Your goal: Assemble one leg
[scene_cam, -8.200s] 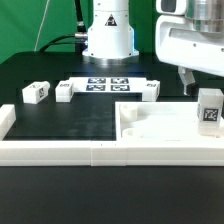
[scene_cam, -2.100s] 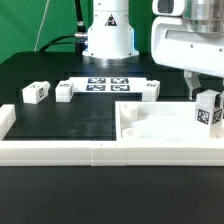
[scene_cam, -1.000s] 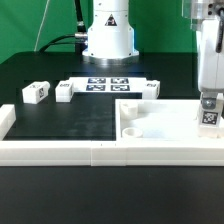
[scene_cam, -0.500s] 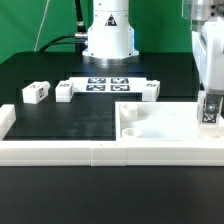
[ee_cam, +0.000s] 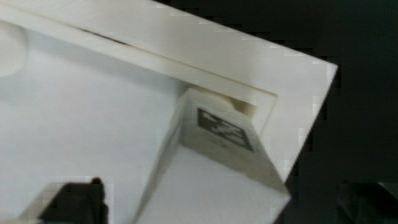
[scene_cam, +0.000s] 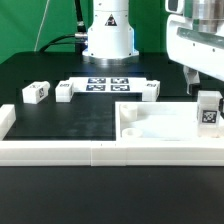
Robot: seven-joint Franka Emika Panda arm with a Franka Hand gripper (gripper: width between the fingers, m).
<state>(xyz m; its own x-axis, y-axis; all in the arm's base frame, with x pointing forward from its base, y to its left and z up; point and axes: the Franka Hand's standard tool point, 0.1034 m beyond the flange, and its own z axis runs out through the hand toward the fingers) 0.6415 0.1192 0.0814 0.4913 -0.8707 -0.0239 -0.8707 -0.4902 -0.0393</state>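
Note:
A leg (scene_cam: 209,110), a small white block with a black-and-white tag, stands upright on the near right corner of the large flat white panel (scene_cam: 150,122) at the exterior view's right. My gripper (scene_cam: 200,84) hangs open around its top end and does not touch it. In the wrist view the leg (ee_cam: 222,150) stands at the panel's corner (ee_cam: 107,110), and its top end lies between my two dark fingertips (ee_cam: 71,200). They stand wide apart, with a gap on each side of the leg. Three more legs (scene_cam: 35,92) (scene_cam: 63,91) (scene_cam: 150,90) lie on the black table.
The marker board (scene_cam: 105,84) lies in front of the arm's white base (scene_cam: 108,35). Long white border rails (scene_cam: 60,150) run along the front and up the exterior view's left side. The panel has round sockets (scene_cam: 133,129) near its near corner.
The gripper turned at the leg on the panel's corner and stayed on it. It now hangs open, leaving the leg standing on its own.

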